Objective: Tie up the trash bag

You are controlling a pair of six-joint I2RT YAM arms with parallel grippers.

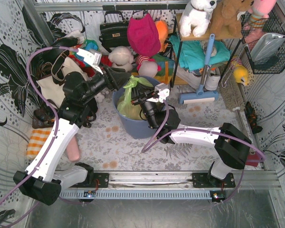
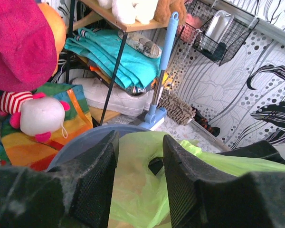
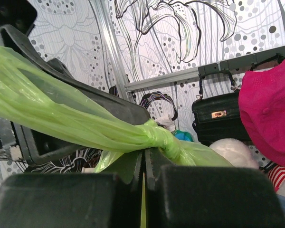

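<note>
The light-green trash bag (image 1: 128,100) sits in the blue-grey bin (image 1: 133,127) at mid table, tan paper showing through. Its top is drawn up into twisted strips with a knot (image 3: 157,135). My right gripper (image 1: 141,99) is at the bag's right top, shut on a thin fold of bag plastic just under the knot (image 3: 143,159). One strip stretches up and left from the knot, past a black gripper part. My left gripper (image 1: 119,77) hovers over the bin's far left rim (image 2: 76,145); its fingers (image 2: 140,140) stand apart with bag film (image 2: 133,190) showing between them.
Behind the bin are stuffed toys (image 1: 121,57), a pink hat (image 1: 143,33), a black handbag (image 1: 113,31) and a shelf with teal cloth (image 1: 199,52). A blue-handled squeegee (image 1: 202,95) leans at the right. An orange cloth (image 1: 38,142) and a pink cylinder (image 1: 73,148) lie left.
</note>
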